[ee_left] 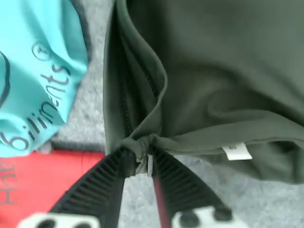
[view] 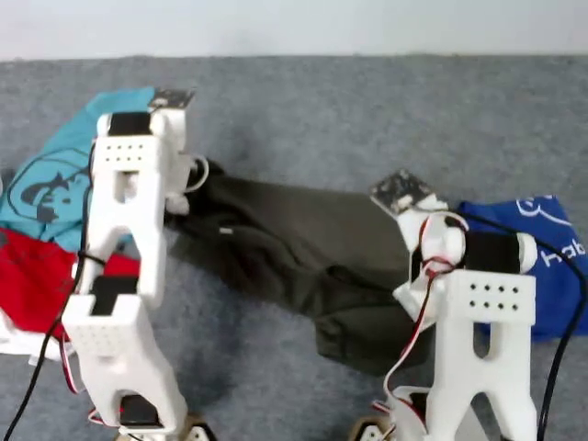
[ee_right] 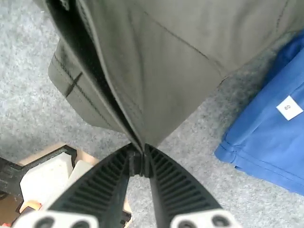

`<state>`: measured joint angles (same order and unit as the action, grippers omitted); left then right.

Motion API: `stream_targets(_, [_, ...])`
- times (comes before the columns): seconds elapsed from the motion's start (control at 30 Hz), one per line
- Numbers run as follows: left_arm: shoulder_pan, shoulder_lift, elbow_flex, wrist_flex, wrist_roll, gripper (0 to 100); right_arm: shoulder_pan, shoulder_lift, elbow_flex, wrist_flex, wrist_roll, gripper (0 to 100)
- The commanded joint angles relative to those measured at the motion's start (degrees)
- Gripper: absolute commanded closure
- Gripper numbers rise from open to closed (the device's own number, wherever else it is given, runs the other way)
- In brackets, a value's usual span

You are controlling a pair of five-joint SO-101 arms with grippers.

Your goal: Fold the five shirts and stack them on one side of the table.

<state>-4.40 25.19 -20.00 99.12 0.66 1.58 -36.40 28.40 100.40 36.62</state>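
Near the arm bases: right gripper closed tight on a folded edge of the olive shirt, cloth pinched at the very fingertips and fanning away from them, blue shirt just beside. Further out, left gripper clamped on a bunched knot of the same shirt's edge, red shirt and teal shirt alongside. Olive shirt lies crumpled mid-table, stretched between both arms.
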Motion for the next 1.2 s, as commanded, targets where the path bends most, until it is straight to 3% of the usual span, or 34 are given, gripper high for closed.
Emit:
stream_targets(0.0, [-0.4,-4.8,2.4,1.4,0.3,99,-1.2,-2.2,0.3,2.6,0.7,98.7])
stream_targets(0.2, [-0.4,-6.0,7.3,1.4,-1.5,99,-6.9,-11.1,7.0,2.7,0.4,98.7])
stream_targets(0.5, [-0.3,-6.1,7.6,1.2,-1.3,99,-7.2,-16.9,10.0,2.2,-2.0,98.7])
stream_targets(0.77, [0.2,-12.5,-4.3,1.4,-1.2,99,-3.3,-16.5,-8.2,-4.4,-2.6,98.7])
stream_targets(1.17, [-0.3,-38.6,-12.4,1.2,-1.2,99,1.5,-16.4,-34.9,-20.4,-15.4,98.8])
